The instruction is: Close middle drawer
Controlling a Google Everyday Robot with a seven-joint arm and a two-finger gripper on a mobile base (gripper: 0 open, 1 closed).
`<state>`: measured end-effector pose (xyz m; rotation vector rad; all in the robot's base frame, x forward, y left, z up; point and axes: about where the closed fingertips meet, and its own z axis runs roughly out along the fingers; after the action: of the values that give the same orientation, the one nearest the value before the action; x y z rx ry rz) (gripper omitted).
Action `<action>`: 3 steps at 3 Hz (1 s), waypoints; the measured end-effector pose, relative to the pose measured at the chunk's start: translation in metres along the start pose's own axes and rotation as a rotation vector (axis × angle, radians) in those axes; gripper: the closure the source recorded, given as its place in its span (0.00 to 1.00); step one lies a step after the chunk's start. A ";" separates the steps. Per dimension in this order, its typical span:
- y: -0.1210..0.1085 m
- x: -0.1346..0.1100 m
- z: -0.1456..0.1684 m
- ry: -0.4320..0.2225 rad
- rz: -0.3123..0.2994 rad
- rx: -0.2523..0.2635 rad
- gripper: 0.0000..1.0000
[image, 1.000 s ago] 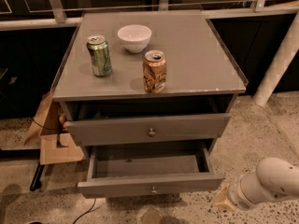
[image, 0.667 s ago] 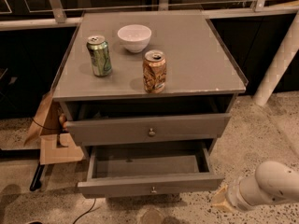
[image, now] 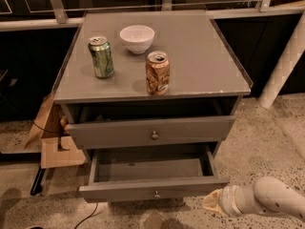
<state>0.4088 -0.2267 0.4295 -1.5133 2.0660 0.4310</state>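
The middle drawer (image: 153, 193) of the grey cabinet is pulled far out. Its flat grey face has a small brass knob (image: 156, 193), and its plain grey box looks empty. The drawer above it (image: 152, 131) stands slightly out, with a dark gap under the cabinet top. My gripper (image: 213, 203) is low at the bottom right. It sits just off the right end of the middle drawer's face, at about the same height and not touching it. The white arm (image: 271, 199) runs off to the right.
On the cabinet top (image: 205, 56) stand a green can (image: 101, 56), a white bowl (image: 137, 38) and an orange can (image: 157, 73). A cardboard box (image: 52, 137) leans at the cabinet's left. A white post (image: 286, 61) stands at the right. The floor is speckled.
My gripper and arm have shifted a little to the left, closer to the right end of the middle drawer's face. The drawers have not moved.
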 end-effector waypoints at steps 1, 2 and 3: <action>-0.011 -0.007 0.030 -0.118 -0.080 0.037 1.00; -0.011 -0.007 0.030 -0.118 -0.080 0.037 1.00; -0.015 -0.007 0.035 -0.132 -0.113 0.067 1.00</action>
<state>0.4327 -0.2072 0.4065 -1.5121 1.8654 0.4033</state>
